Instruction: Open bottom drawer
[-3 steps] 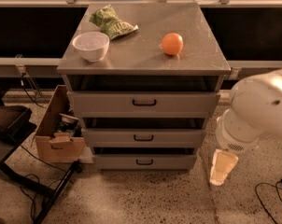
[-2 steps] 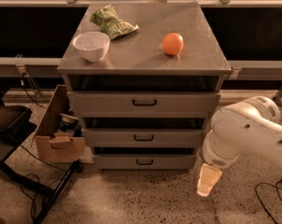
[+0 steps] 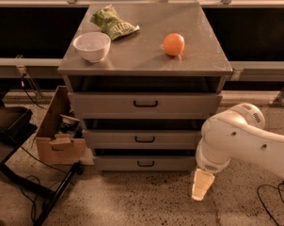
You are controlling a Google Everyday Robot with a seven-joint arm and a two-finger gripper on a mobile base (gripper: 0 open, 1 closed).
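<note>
The gripper (image 3: pixel 201 185) is hanging low above the floor, just off the front right corner of the cabinet (image 3: pixel 212 65). It is pointing downward and touching nothing; whether it is open or closed I cannot tell. The bottom drawer (image 3: pixel 114 163) is sitting shut, lowest of the three, with its small black loop handle (image 3: pixel 145 163) at the middle of the front panel, well to the gripper's left.

The approach looks like the step in hand. Doing it well is likely meaning turning the gripper toward the panel, lining it up level with the loop rather than the middle drawer's handle (image 3: pixel 145 139), closing around the loop, then pulling straight out without scraping the floor.

No writing is showing legibly: the green snack bag (image 3: pixel 113 25) at the top's back left carries print too blurred to read, and the cardboard box (image 3: pixel 59 147) beside the cabinet is showing no readable label.
</note>
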